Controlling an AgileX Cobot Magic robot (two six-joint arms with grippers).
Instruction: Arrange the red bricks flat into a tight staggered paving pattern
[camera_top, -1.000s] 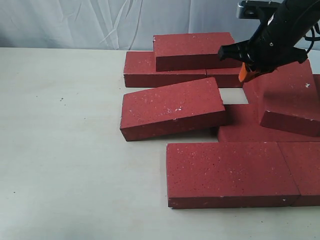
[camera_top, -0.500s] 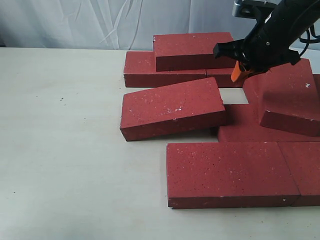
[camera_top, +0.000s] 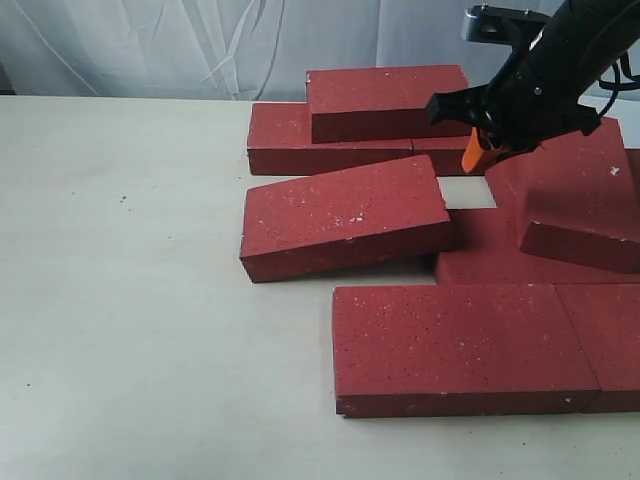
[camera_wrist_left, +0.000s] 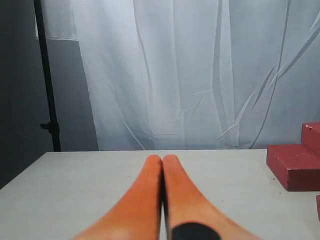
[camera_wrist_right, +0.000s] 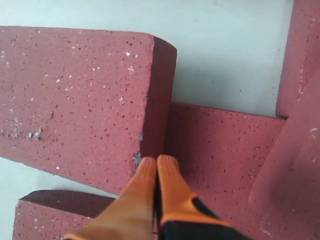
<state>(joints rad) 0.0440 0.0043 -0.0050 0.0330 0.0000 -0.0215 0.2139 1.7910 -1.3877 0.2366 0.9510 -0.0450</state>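
Matte, gritty white-specked red bricks (camera_top: 345, 208) on smooth pale table (camera_top: 130, 300).

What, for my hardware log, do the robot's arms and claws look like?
The right arm is black, with a silver bracket near its top. The right claw and left claw both have smooth, tapered orange fingers with black at their bases.

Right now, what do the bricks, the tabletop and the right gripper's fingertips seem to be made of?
Red bricks: likely concrete or fired clay; matte, gritty, white-specked, chipped at an edge.
Table: pale matte board, perhaps laminate or painted wood; no grain shows.
Right gripper fingertips: smooth orange, probably plastic or rubber; cannot tell which.
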